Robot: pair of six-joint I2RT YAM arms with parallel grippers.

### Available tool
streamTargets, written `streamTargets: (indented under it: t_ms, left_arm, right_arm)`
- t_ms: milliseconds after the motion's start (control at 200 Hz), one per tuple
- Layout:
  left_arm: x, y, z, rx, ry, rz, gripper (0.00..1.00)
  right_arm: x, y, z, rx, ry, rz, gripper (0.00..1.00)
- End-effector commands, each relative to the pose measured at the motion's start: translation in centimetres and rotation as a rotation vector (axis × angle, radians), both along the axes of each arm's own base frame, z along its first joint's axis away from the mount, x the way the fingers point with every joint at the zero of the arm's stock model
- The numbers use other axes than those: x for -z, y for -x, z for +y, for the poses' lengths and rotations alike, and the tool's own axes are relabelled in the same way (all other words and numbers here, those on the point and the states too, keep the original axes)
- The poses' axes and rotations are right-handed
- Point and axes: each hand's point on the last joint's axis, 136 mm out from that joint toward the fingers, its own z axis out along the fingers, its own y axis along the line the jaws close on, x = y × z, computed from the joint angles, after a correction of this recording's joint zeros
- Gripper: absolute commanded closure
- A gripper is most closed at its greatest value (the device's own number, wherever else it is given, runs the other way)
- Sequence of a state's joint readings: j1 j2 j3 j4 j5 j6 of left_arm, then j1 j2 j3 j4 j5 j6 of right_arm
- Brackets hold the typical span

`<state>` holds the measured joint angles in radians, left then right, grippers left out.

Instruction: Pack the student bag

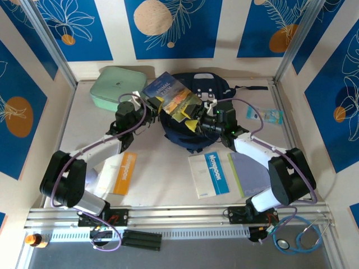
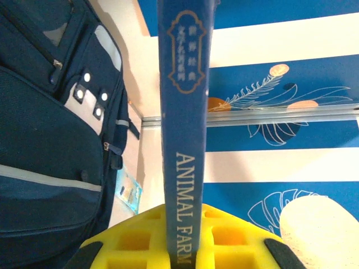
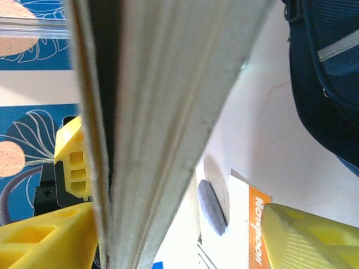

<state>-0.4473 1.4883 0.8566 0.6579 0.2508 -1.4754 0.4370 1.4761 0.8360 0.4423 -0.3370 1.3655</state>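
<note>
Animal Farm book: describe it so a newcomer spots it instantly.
Start at the navy student bag at the table's far centre. The left gripper alone holds a blue paperback above it. Its spine reads ANIMAL FARM, unlike the notebooks lying flat.

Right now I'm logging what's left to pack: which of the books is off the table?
The Animal Farm book, held over the bag by the left end effector; the rest lie flat.
</note>
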Motion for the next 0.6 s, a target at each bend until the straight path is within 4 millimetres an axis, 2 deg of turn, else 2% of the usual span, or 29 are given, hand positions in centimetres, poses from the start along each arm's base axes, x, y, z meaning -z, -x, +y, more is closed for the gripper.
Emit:
streamTargets:
  t_ms: [0, 160, 265, 395, 430, 595]
  left_arm:
    - [-6.3, 0.7, -1.1, 0.058, 0.108, -0.154, 1.00]
    - [-5.1, 1.4, -0.9, 0.062, 0.094, -0.115, 1.00]
    - [-4.8, 1.7, -0.8, 0.062, 0.088, -0.125, 1.00]
    - [-3.8, 1.8, -1.0, 0.080, 0.068, -0.112, 1.00]
    - [-3.4, 1.8, -0.9, 0.075, 0.065, -0.104, 1.00]
    - [-1.1, 2.1, -0.6, 0.079, 0.007, -0.062, 1.00]
  right_arm:
    - [-2.5, -0.5, 0.6, -0.023, -0.062, -0.078, 0.28]
    - [-3.2, -0.9, 0.8, -0.030, -0.060, -0.111, 0.32]
    - [-3.4, -1.3, 0.5, -0.014, -0.062, -0.124, 0.39]
    - [-4.3, -1.3, 0.6, -0.025, -0.070, -0.178, 0.59]
    - [-4.6, -1.2, 0.6, -0.038, -0.063, -0.190, 0.67]
    - [-3.9, -0.6, 0.0, -0.035, -0.011, -0.194, 0.87]
